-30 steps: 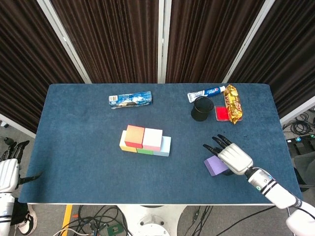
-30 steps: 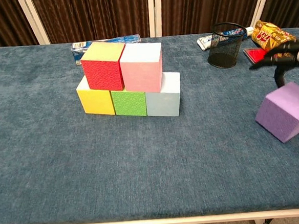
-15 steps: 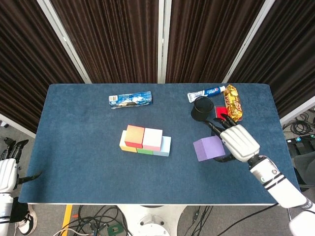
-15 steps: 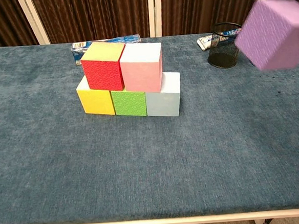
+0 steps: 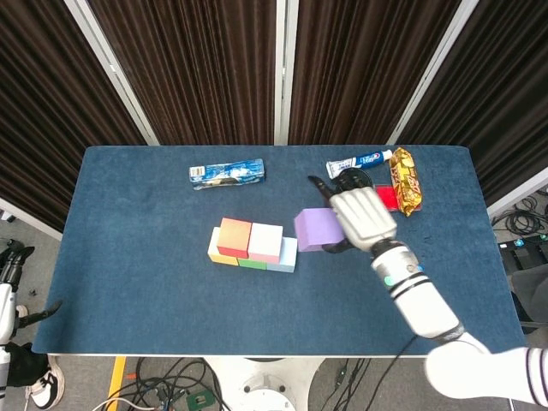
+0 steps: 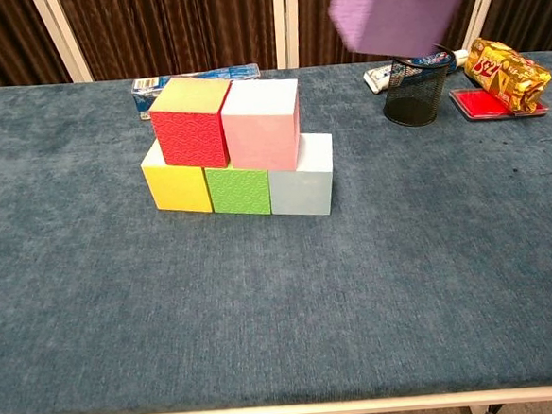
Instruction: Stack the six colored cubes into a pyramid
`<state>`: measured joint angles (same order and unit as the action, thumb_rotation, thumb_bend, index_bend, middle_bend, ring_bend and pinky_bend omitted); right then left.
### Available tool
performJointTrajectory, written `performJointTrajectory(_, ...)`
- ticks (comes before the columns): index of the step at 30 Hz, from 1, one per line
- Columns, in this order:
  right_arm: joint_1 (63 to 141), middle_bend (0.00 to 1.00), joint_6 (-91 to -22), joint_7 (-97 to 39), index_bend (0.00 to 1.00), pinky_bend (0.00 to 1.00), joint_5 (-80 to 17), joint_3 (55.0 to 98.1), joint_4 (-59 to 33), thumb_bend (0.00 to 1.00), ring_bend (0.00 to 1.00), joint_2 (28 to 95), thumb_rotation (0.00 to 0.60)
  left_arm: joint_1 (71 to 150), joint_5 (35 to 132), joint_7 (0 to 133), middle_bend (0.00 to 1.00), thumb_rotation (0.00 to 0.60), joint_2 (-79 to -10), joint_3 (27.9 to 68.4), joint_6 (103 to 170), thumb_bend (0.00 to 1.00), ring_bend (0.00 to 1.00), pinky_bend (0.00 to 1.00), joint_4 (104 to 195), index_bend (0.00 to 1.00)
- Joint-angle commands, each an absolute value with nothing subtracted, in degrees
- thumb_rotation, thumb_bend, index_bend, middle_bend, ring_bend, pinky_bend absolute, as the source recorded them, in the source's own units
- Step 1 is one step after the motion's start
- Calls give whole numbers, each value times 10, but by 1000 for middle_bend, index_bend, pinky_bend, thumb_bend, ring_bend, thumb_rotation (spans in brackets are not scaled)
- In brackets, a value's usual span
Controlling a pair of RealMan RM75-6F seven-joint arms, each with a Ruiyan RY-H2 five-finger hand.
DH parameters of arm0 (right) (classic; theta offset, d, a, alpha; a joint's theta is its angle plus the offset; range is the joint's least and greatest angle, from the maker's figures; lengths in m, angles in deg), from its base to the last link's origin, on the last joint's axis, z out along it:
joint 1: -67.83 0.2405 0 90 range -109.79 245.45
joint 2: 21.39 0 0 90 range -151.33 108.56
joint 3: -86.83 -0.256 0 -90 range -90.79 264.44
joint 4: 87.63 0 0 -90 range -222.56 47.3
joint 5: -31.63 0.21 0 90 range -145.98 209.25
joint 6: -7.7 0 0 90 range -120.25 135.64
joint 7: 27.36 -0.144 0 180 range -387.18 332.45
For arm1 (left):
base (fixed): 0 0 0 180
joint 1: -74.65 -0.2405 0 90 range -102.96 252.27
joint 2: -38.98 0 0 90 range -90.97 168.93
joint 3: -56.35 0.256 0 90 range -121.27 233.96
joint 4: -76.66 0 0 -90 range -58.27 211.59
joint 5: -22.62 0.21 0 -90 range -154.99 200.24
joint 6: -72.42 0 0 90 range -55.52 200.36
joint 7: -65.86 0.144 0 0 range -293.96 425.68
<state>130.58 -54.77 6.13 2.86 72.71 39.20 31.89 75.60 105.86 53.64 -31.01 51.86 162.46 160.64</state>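
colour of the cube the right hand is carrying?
Purple. The cube held up in the right hand shows best in the head view.

Six cubes on show: a yellow cube (image 6: pixel 176 188), a green cube (image 6: pixel 239 191) and a pale blue cube (image 6: pixel 302 184) along the bottom, a red cube (image 6: pixel 191 130) and a pink cube (image 6: pixel 262 130) on top of them, and one purple cube (image 6: pixel 390 9) up in the air. One black mesh cup (image 6: pixel 414 96). One blue packet on the left and one toothpaste tube on the right. One gold snack packet (image 6: pixel 505 63). One flat red item (image 6: pixel 494 103). One blue table (image 6: pixel 283 311). Two hands in view: the right hand (image 5: pixel 361 218) and, at the frame edge, the left hand (image 5: pixel 10 265).
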Motion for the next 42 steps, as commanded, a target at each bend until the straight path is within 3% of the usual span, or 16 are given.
performJointTrajectory(1,1381,711,-645,141,0,0,113,702,404,62,158,413,600,753,1063,526,110,600,-316,519,1631,0,0,136,1593,121)
performJointTrajectory(8,1445,734,-753,211,0,0,198,666,367,61,181,515,600,750,1066,493,110,600,-318,522,1627,0,0,136,1573,121)
performJointTrajectory(17,1493,734,-780,252,0,0,287,611,291,62,182,594,600,747,1069,463,110,600,-322,525,1625,0,0,136,1548,121)
performJointTrajectory(42,1550,730,-813,347,0,0,377,540,216,63,182,662,600,742,1068,423,110,600,-324,529,1613,0,0,136,1518,121)
